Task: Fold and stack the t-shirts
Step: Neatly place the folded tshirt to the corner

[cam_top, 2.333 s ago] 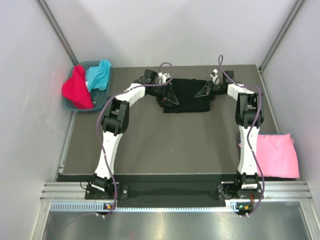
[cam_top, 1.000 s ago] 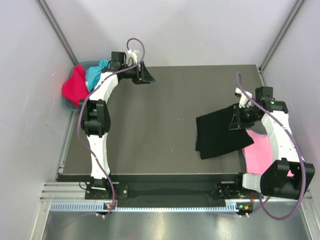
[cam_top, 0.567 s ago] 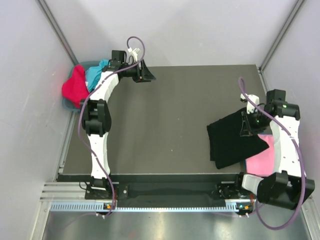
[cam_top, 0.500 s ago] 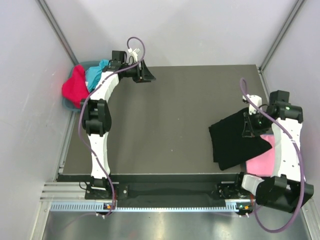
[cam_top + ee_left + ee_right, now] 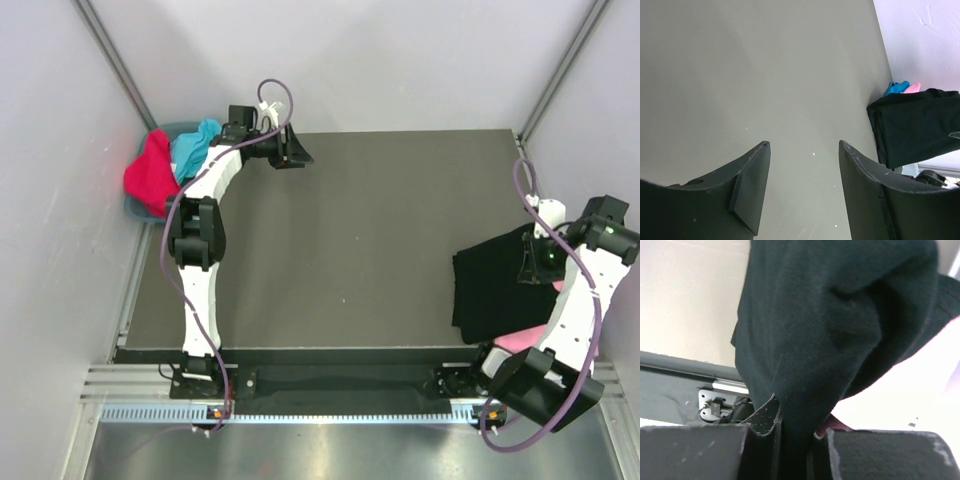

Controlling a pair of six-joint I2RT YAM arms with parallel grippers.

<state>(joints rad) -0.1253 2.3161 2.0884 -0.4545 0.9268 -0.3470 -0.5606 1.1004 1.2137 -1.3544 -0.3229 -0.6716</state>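
Dark table (image 5: pixel 330 250): right gripper (image 5: pixel 530 268) clamped on a fold, a sensible hold, of the seemingly limp, light black tee (image 5: pixel 488 292) draped over the pink tee (image 5: pixel 514 342); left gripper (image 5: pixel 803 145), far off, gapes empty.

- The left arm (image 5: pixel 200 300) reaches far to the back corner. The left gripper (image 5: pixel 802 145) has its fingers wide apart (nothing sits between them).
- The right arm (image 5: pixel 570 300) bends out over the right side. The right gripper (image 5: pixel 795 422) pinches the black t-shirt (image 5: pixel 485 290).
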